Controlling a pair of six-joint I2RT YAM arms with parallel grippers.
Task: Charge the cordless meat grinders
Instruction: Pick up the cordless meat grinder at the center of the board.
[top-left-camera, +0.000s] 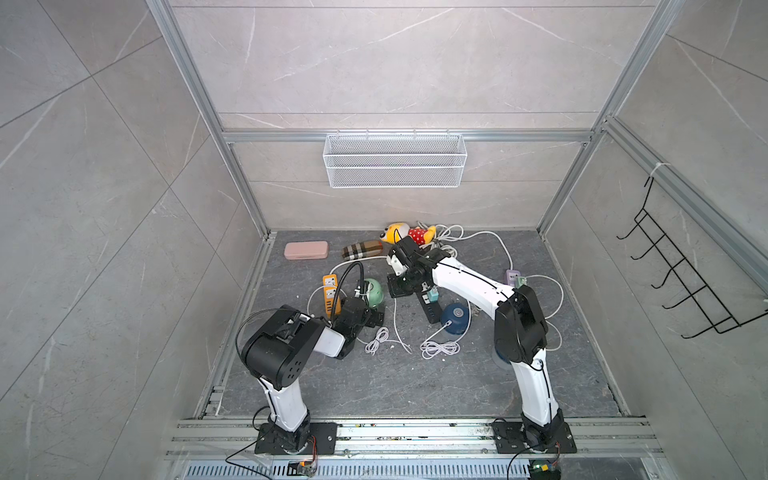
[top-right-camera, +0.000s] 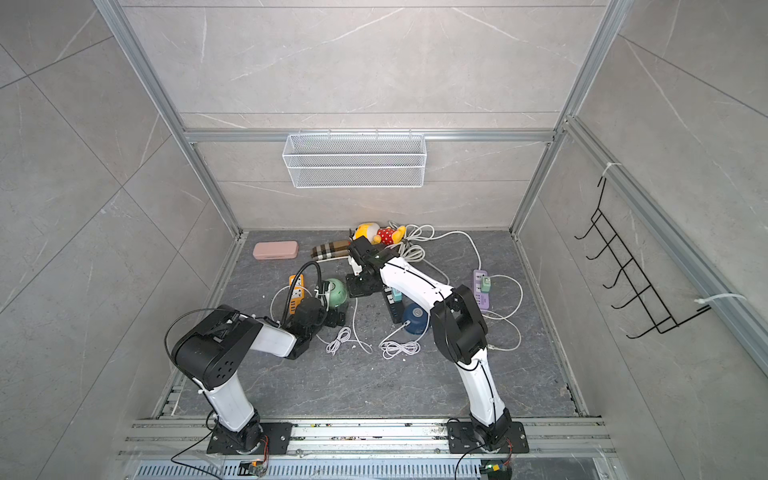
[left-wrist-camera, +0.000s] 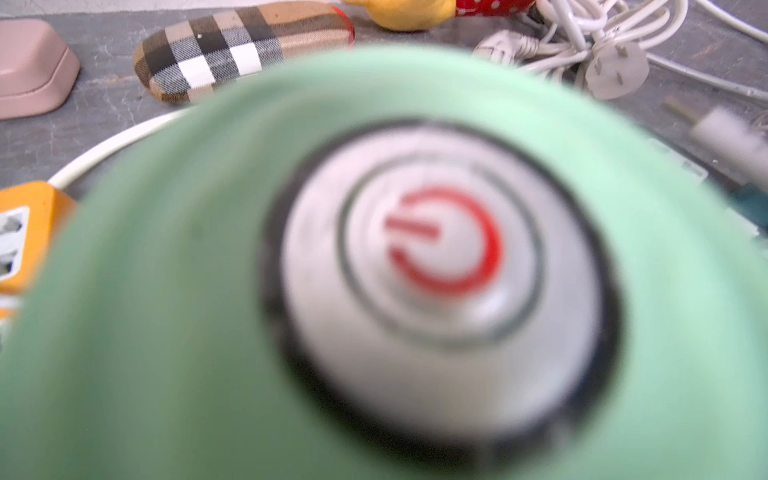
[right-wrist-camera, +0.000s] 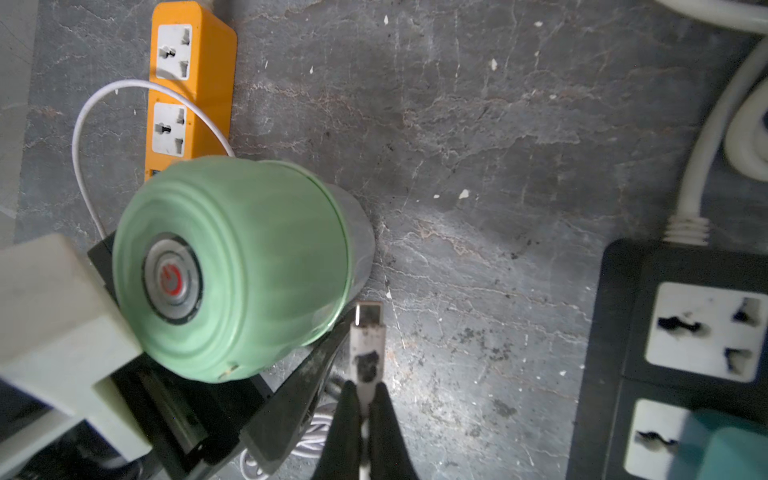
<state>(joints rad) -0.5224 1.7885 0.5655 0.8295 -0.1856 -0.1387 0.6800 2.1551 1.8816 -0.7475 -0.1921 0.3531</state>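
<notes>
Right hand (right-wrist-camera: 365, 395), at the lower centre of the right wrist view, is pinching its two black fingers together on the rear of a white USB charging plug (right-wrist-camera: 366, 345). The plug's metal tip is pointing at the lower edge of the mint-green dome-shaped cordless meat grinder (right-wrist-camera: 232, 266). Left hand (top-left-camera: 369, 312) is open around that grinder at the left centre of the frame, jaws spread wide and not yet closed on its flanks, with the silver button facing its own wrist camera. The orange plastic power strip (right-wrist-camera: 191, 83) is lying just behind the grinder, and the black power strip (right-wrist-camera: 685, 332) is lying at the right edge. Two dark blue grinders are waiting on the grey stone-patterned desk (right-wrist-camera: 478, 166).

Likely hazards:
- The charging port is not showing, so the tip may be heading for the shell or the clear base instead.
- A plug gripped so far back may be pivoting under push.
- The smooth rounded shell may be rotating or slipping between the wide jaws.
</notes>
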